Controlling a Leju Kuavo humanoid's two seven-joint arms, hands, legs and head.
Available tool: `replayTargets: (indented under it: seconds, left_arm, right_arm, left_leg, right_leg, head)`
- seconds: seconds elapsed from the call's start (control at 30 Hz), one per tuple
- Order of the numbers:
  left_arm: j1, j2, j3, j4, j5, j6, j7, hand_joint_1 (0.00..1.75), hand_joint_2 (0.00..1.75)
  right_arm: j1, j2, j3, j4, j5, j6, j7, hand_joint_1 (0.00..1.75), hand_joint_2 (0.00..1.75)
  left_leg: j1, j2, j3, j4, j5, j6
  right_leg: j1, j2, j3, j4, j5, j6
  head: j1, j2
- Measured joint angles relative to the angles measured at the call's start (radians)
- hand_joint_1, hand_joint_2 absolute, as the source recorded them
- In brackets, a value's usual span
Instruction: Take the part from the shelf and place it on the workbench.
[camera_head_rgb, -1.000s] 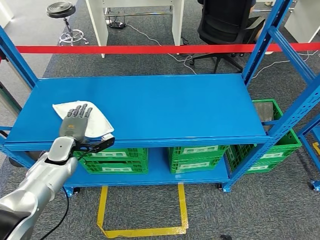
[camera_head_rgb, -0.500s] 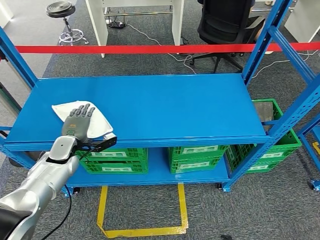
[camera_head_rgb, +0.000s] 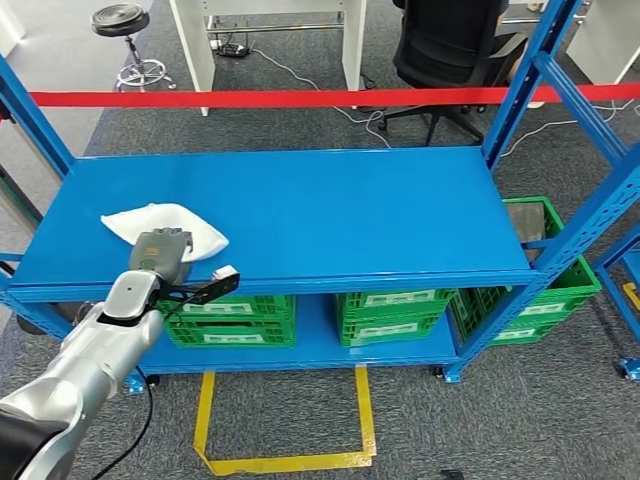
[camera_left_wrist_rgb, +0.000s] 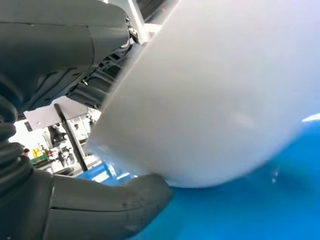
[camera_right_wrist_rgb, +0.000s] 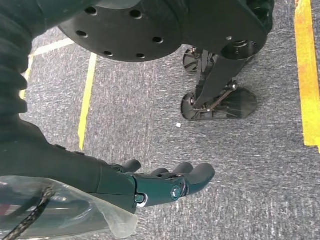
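Here the left hand (camera_head_rgb: 160, 252) grips the near edge of the white bag (camera_head_rgb: 162, 222), its fingers (camera_left_wrist_rgb: 102, 80) clamped on it, at the near left of the blue shelf (camera_head_rgb: 317, 210). The right hand (camera_right_wrist_rgb: 166, 182) hangs above grey carpet (camera_right_wrist_rgb: 245, 165), fingers slightly apart and holding nothing.

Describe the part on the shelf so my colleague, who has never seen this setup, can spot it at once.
Look at the blue shelf and follow its top board to the left end. There lies the white part, a flat, pale, pouch-like piece, with the left hand gripping its near edge. It is the one white thing on the blue board.
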Motion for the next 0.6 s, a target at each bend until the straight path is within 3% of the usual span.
replayTargets:
  seconds: [0.6]
  left_arm:
    - [-0.012,-0.014,0.000,-0.003,0.022,0.001,-0.015,1.75,1.75]
  right_arm:
    - [0.000,0.000,0.000,0.000,-0.004,0.002,-0.002,0.00,1.75]
  left_leg:
    - [0.000,0.004,-0.007,0.000,-0.001,-0.001]
  right_leg:
    - [0.000,0.005,-0.009,0.000,0.000,0.000]
  head:
    - [0.000,0.000]
